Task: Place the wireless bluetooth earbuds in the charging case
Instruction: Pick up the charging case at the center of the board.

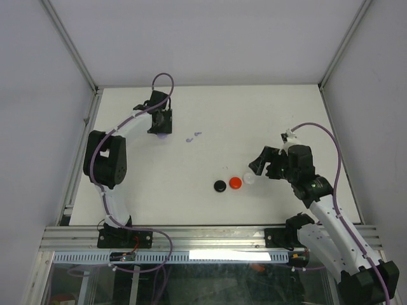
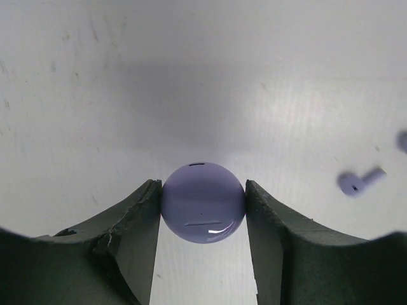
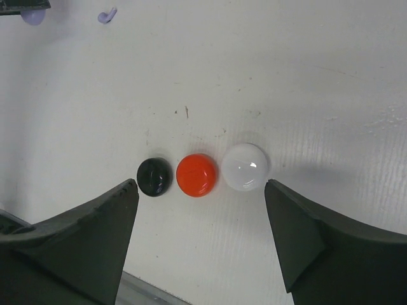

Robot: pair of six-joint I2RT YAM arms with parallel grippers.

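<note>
My left gripper (image 1: pixel 163 129) is at the far left of the table, shut on a round lavender charging case (image 2: pixel 203 203) that its fingers touch on both sides (image 2: pixel 203 188). The case's lid looks closed. Two tiny lavender earbuds (image 1: pixel 194 136) lie on the table just right of it; one shows clearly in the left wrist view (image 2: pixel 360 182). My right gripper (image 1: pixel 268 168) is open and empty above a row of three closed round cases: black (image 3: pixel 154 176), red (image 3: pixel 197 175) and white (image 3: pixel 245 166). Its fingertips stand wide apart (image 3: pixel 200 188). Red, black and white earbuds are out of view.
The row of cases lies mid-table near the front: black (image 1: pixel 220 185), red (image 1: pixel 235 183), white (image 1: pixel 249 180). An aluminium frame rail (image 1: pixel 191 236) runs along the table's near edge, with posts at the back corners and white walls around.
</note>
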